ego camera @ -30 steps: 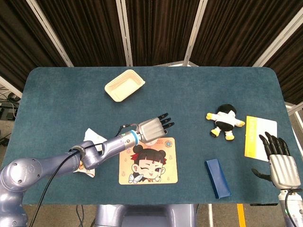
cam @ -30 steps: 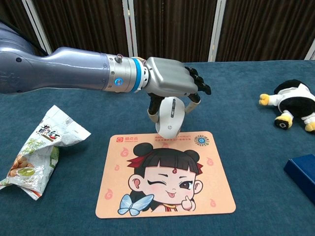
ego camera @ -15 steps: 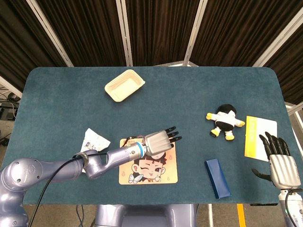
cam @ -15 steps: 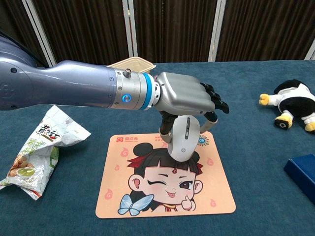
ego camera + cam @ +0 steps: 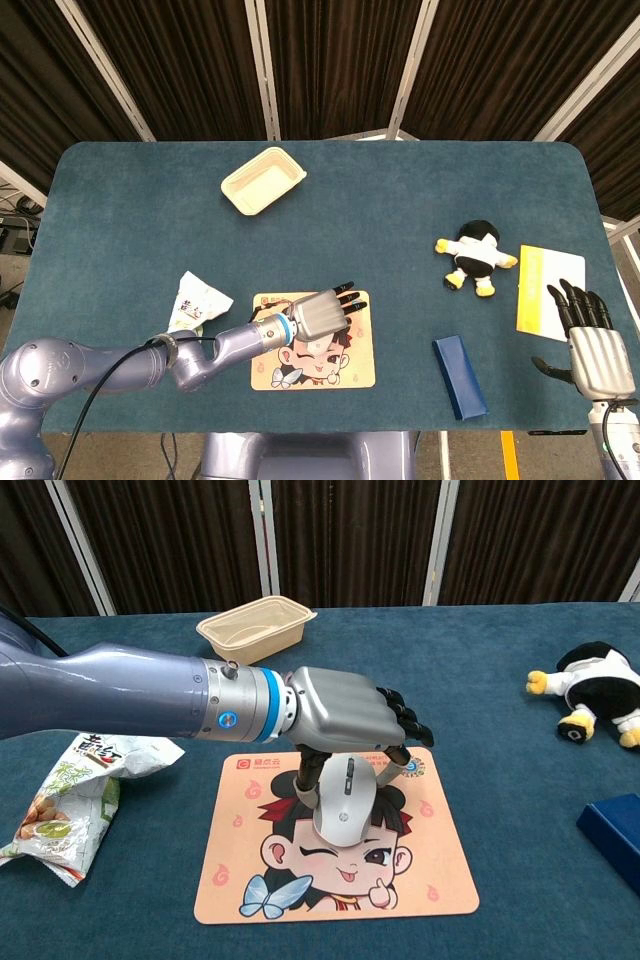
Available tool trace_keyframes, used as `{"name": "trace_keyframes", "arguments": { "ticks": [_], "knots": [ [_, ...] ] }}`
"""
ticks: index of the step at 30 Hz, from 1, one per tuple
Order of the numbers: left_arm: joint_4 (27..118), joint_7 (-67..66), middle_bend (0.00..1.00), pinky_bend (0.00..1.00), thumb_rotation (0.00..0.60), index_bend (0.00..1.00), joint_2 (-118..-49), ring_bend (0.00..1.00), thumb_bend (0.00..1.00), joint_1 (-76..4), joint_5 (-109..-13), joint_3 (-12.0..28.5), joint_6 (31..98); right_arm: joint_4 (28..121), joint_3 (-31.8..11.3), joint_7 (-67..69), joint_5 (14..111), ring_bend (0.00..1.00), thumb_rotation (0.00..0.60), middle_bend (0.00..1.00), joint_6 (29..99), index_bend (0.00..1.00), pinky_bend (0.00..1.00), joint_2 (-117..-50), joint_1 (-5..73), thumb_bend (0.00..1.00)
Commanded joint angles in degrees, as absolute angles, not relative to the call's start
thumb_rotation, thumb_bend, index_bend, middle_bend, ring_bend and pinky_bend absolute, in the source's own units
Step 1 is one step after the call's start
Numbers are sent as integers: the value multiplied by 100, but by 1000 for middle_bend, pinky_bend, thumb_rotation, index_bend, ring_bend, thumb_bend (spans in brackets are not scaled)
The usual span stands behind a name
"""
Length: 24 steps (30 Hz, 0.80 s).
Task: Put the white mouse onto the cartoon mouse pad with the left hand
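Chest view, snack bag [image 5: 70,795] left of pad [image 5: 420,870], tray [image 5: 255,628] behind

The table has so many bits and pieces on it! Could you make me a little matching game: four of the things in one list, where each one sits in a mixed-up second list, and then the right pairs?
Things:
1. white mouse
2. beige tray
3. snack bag
4. plush toy

Places:
A. far side of the table, behind the cartoon mouse pad
B. toward the table's right side, near a yellow and white booklet
C. over the pad, held in the left hand
D. on the cloth just left of the pad

Pairs: 1-C, 2-A, 3-D, 4-B
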<state>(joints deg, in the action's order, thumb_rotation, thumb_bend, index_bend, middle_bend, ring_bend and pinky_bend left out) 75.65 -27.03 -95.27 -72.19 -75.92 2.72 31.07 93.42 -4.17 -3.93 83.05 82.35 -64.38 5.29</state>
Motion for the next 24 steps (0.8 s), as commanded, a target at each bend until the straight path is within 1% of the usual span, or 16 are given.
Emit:
{"name": "trace_keyframes", "arguments": {
  "ticks": [1, 5, 8, 12, 15, 24],
  "knots": [
    [7559, -2753, 0, 0, 600, 556, -9514, 0, 132, -7197, -7560, 237, 3123, 9345, -417, -402, 8304, 0, 600, 0, 8238, 32, 0, -6440, 527, 100],
    [7526, -2760, 0, 0, 600, 526, -9514, 0, 133, -7158, -7492, 204, 3126, 9345, -418, -408, 8303, 0, 600, 0, 8239, 32, 0, -6441, 527, 101],
    [7515, -2756, 0, 0, 600, 478, -9504, 0, 133, -7137, -7469, 189, 3140, 9344, -418, -407, 8302, 0, 600, 0, 8238, 32, 0, -6441, 527, 99],
    [7516, -2792, 0, 0, 600, 314, -9465, 0, 132, -7092, -7461, 207, 3263, 9345, -419, -406, 8300, 0, 600, 0, 8236, 32, 0, -6440, 528, 100],
    [7544, -2779, 0, 0, 600, 237, -9444, 0, 132, -7075, -7436, 229, 3296, 9344, -418, -408, 8303, 0, 600, 0, 8237, 32, 0, -6440, 528, 100],
    [7599, -2842, 0, 0, 600, 229, -9413, 0, 132, -7084, -7344, 197, 3229, 9347, -416, -414, 8306, 0, 600, 0, 8242, 32, 0, -6442, 526, 100]
  ]
}}
